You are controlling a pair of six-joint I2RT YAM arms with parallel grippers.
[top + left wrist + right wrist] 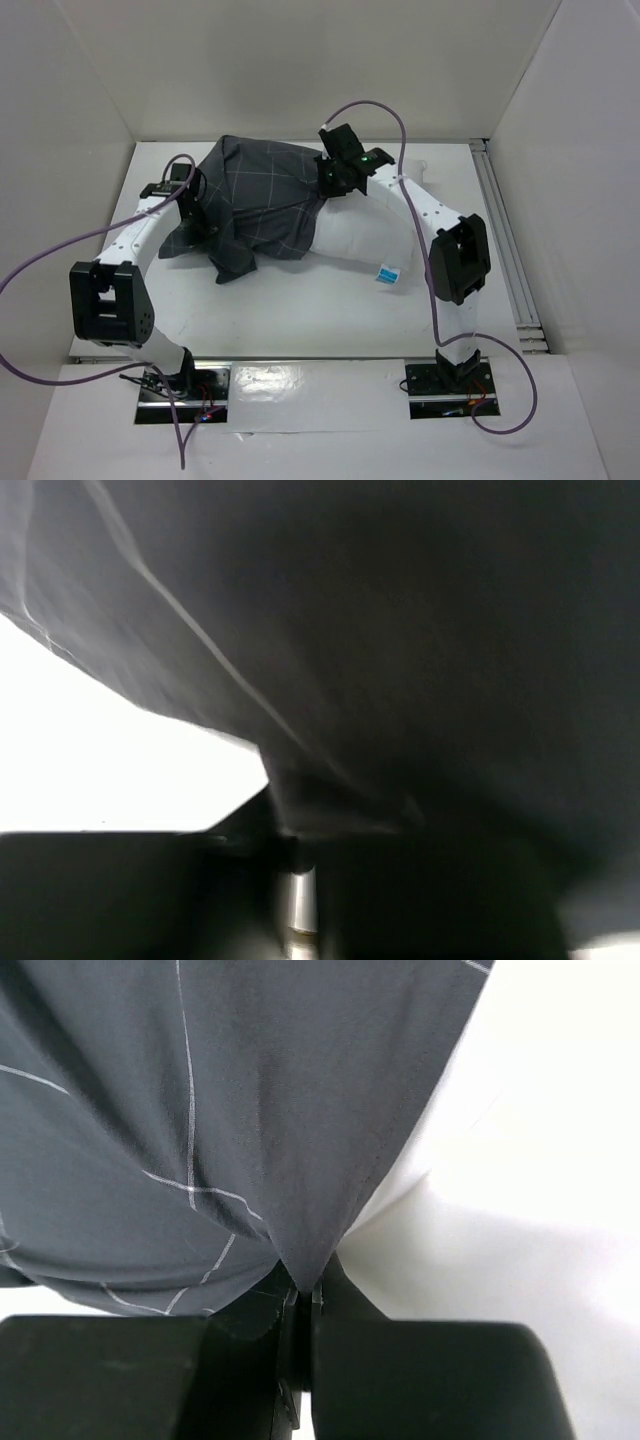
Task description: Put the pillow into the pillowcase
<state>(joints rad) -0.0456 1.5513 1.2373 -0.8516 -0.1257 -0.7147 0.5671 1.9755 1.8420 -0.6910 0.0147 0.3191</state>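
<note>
Right claw (pixel 300 1295) pinched shut on pillowcase (pixel 200 1110) edge, probably to drag it over the pillow (pixel 365 245), half-covered mid-frame overhead; left claw (pixel 192 205) buried in cloth at left, grip can't tell.

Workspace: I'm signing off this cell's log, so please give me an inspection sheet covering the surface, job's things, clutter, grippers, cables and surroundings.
Surface: white table, bare in front of the pillow.
Job's things: pillow lies flat. The pillowcase covers its left part, rumpled. The right end and the tag are uncovered.
Clutter: nothing seen.
Grippers: right gripper, jaws shut on the pillowcase edge, against the pillow. Left gripper is at the pillowcase's left side. Cloth looks pinched in its jaws, though the view is dark.
Cables: purple cables loop loosely from both arms, clear of the cloth.
Surroundings: white walls on three sides, metal rail along the table's right edge.
</note>
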